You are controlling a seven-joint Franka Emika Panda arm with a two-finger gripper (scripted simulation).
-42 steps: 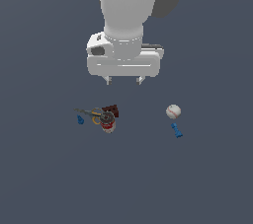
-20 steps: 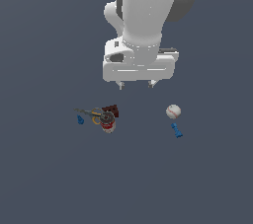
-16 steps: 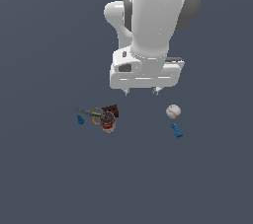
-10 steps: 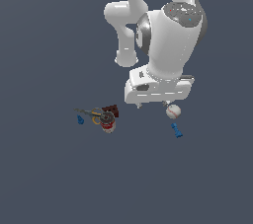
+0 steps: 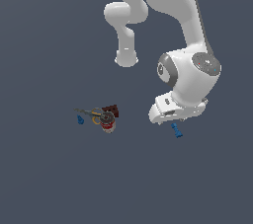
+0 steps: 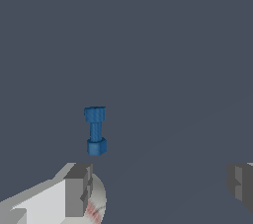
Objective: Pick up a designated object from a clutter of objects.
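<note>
The designated object, a small bright-blue elongated piece (image 5: 176, 130) with a wider end, lies on the grey floor just below the arm's white hand (image 5: 178, 105). The wrist view shows that same blue piece (image 6: 95, 130) lying free, a little beyond one grey finger (image 6: 79, 188). My gripper (image 6: 159, 186) is open, its fingers wide apart with nothing between them. A sliver of the white baseball (image 6: 97, 204) with red stitching peeks from behind that finger. In the exterior view the hand hides the baseball.
The rest of the clutter sits on the exterior view's left: a red-and-white can (image 5: 107, 123), a dark maroon block (image 5: 110, 111), a yellow-handled scissors-like tool (image 5: 91, 114) and a smaller blue wedge (image 5: 80, 120). Plain grey floor surrounds everything.
The arm has swung toward the exterior view's right and dropped low over the baseball and blue piece. The hand now covers the baseball in that view. No object has moved.
</note>
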